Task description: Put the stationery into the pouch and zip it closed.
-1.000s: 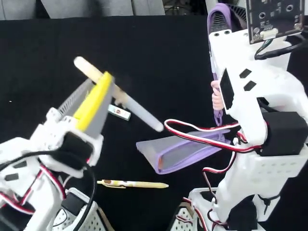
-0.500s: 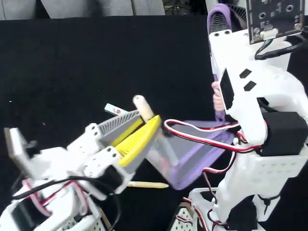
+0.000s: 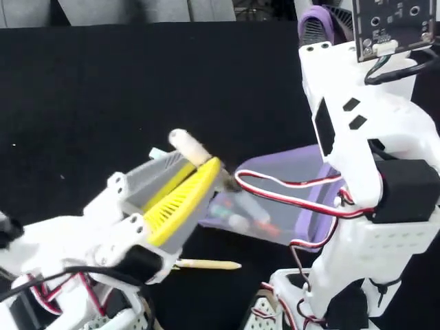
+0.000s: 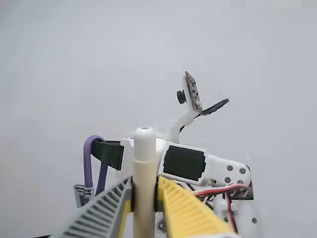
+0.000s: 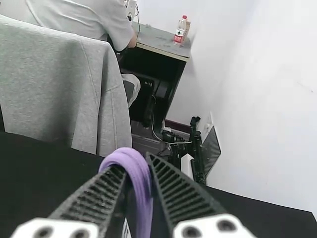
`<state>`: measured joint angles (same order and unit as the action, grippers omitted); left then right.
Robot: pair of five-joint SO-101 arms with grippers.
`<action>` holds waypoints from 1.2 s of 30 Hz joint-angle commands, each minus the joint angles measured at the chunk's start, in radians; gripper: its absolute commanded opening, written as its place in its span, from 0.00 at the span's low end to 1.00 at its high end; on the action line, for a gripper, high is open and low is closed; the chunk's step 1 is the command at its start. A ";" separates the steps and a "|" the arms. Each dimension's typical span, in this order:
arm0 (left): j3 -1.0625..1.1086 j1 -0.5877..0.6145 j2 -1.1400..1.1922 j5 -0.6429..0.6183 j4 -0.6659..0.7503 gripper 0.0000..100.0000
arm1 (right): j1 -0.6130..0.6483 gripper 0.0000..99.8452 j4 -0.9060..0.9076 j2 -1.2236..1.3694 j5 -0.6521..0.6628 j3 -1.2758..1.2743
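My left gripper [image 3: 196,175] is shut on a cream marker [image 3: 184,144], which slants with its lower end at the mouth of the purple see-through pouch [image 3: 289,172]. In the left wrist view the marker [image 4: 144,163] stands up between the grey and yellow fingers [image 4: 185,208]. Several items lie inside the pouch, among them a pen [image 3: 256,212]. My right gripper [image 5: 134,181] is shut on the pouch's purple strap [image 5: 132,163], holding the pouch up off the table; the strap [image 3: 313,19] shows at the top of the right arm. A yellow pen [image 3: 210,264] lies on the table in front.
The black tabletop [image 3: 137,82] stretches wide behind and to the left. A small white item [image 3: 159,152] peeks out behind the left gripper. The right arm's white body [image 3: 371,172] and its red and white cables [image 3: 289,185] cross in front of the pouch. Beyond the table stands a grey-covered chair [image 5: 54,89].
My left gripper swung the marker from the left over to the pouch's mouth and tilted it down. The pouch has tipped up, showing more of its side and contents.
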<state>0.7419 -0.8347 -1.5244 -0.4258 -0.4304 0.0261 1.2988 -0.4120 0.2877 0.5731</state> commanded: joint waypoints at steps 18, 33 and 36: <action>-0.062 0.128 -0.196 -0.060 -0.069 0.03 | 0.325 0.01 -0.124 -0.015 0.083 0.010; -0.061 0.211 -0.276 -0.058 -0.110 0.03 | 0.506 0.01 -0.249 -0.016 0.084 0.012; -0.018 0.211 -0.276 -0.058 -0.110 0.03 | 0.520 0.01 -0.256 -0.016 0.084 0.030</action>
<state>0.7158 -0.6306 -1.7975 -0.4780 -0.5424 0.5186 1.0748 -0.4120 0.3598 0.5731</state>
